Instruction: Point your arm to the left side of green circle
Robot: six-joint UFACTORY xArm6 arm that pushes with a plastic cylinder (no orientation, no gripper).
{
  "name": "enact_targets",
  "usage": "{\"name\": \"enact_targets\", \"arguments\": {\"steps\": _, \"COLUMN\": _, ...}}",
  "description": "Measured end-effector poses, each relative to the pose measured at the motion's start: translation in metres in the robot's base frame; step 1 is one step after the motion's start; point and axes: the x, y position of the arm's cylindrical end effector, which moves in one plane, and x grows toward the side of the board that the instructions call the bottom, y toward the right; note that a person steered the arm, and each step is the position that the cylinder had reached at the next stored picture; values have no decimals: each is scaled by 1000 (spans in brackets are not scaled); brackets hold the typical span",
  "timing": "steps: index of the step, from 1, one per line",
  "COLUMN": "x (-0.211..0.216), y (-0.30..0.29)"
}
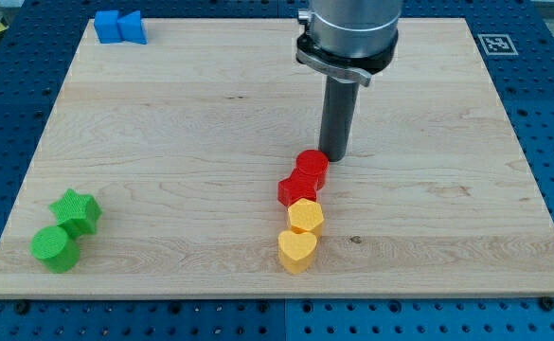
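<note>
We saw a pale wood-grain board (210, 114) on a blue table (2, 114) dotted with holes. Two blue blocks (119, 26) were plain blue. The green star (77, 210) and green circle (54, 247) were bright green. The red cylinder (312, 168) and red star (297, 188) were red; the yellow hexagon (306, 215) and yellow heart (297, 249) were yellow. Our rod (338, 118) was dark grey, its collar (348, 33) silver.

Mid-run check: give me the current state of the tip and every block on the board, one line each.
my tip: down at the board, just beside the red circle, far from the green pair.
green circle: near the view's bottom left, touching the green star.
green star: upright, beside it.
red circle: heads the centre chain.
red star: next.
yellow hexagon: next.
yellow heart: chain's end.
blue blocks: top left, together.
</note>
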Motion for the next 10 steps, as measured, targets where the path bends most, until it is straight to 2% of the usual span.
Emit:
{"name": "enact_targets", "arguments": {"steps": 2, "x": -32, "y": -33}}
{"name": "enact_targets", "arguments": {"steps": 5, "x": -32, "y": -53}}
{"name": "enact_targets", "arguments": {"steps": 7, "x": -32, "y": -134}}
{"name": "enact_targets", "arguments": {"steps": 8, "x": -31, "y": -151}}
{"name": "enact_targets", "arguments": {"steps": 10, "x": -31, "y": -225}}
